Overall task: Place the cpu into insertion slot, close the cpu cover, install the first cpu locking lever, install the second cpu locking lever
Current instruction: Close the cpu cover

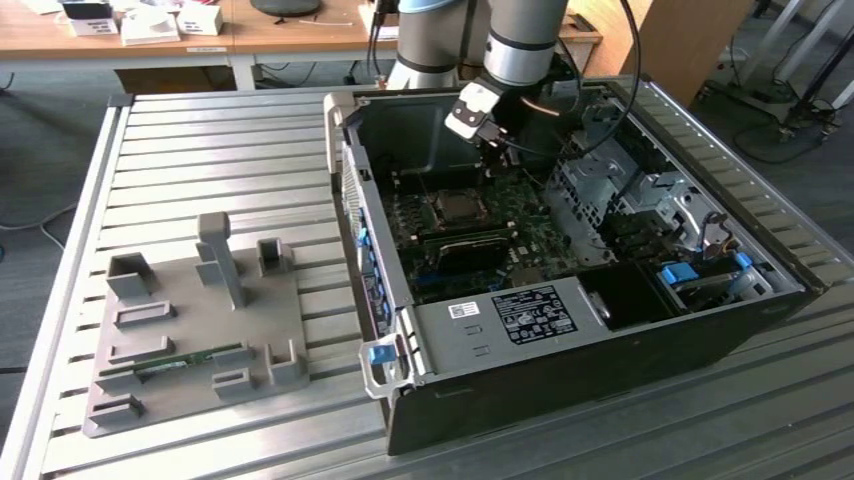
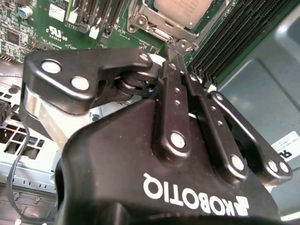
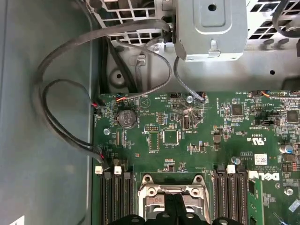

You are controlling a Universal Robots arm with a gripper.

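The cpu [image 2: 187, 9] lies flat, face up.

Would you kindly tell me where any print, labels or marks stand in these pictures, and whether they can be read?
Gripper body: a large white maker's mark, upside down in the second wrist view.
Green board: a white maker's mark and tiny white codes, the codes too small to read.
Black label on the computer case: too small to read.
White sticker on the case: blurred and cut off.
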